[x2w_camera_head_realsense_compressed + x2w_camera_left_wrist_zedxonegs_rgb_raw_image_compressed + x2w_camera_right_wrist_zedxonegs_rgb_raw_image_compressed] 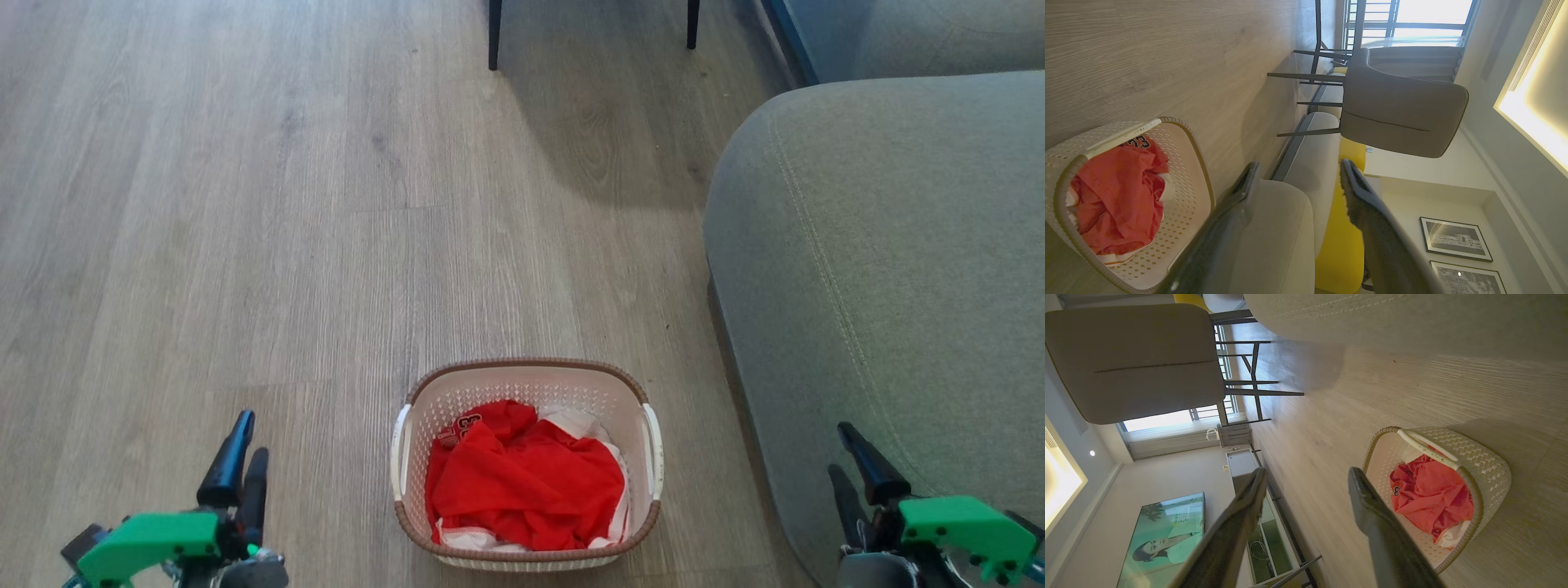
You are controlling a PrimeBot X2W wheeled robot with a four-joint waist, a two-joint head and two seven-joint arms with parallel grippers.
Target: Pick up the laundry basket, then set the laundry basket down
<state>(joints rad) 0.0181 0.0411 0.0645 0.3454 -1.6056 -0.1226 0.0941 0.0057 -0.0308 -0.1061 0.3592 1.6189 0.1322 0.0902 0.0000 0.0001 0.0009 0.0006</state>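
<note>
The laundry basket (527,380) stands on the wood floor at the bottom centre of the head view, cream-white with perforated walls, a brown rim and white side handles. A red garment (522,486) lies crumpled inside it. My left gripper (242,449) hangs open at the lower left, well apart from the basket. My right gripper (842,449) is open at the lower right, in front of the sofa. The basket (1184,192) appears at the left of the left wrist view beside the open gripper (1298,171), and the basket (1486,461) sits right of the open gripper (1306,475) in the right wrist view.
A grey sofa (882,286) fills the right side, close to the basket. Dark chair legs (494,33) stand at the far top centre. A grey chair (1400,114) and a yellow cushion (1341,245) appear in the left wrist view. Open wood floor (245,204) stretches left.
</note>
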